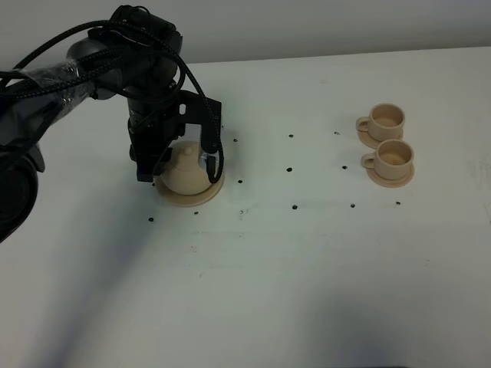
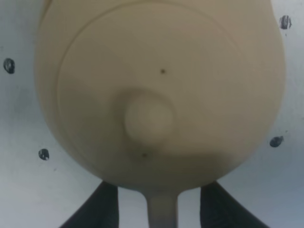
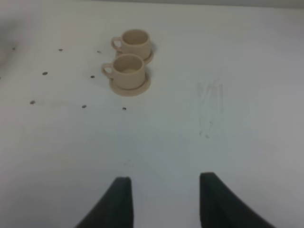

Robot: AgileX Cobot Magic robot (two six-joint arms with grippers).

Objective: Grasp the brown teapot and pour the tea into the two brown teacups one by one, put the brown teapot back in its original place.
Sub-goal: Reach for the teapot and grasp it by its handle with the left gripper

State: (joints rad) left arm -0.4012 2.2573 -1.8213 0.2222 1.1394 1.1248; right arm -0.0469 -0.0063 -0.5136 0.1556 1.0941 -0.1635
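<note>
Straddling brown teapot (image 1: 186,180): left end effector (image 1: 177,169)

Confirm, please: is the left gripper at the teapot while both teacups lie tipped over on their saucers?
Not quite: the exterior high view shows the far teacup and near teacup standing upright; the left gripper is at the teapot.

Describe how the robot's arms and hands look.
The left arm is black, bulky and rounded, with bundled black cables along it, one stretch wrapped in glossy clear tape. The left hand is a black boxy bracket with two flat fingers. The right hand shows only two dark tapered fingers.
</note>
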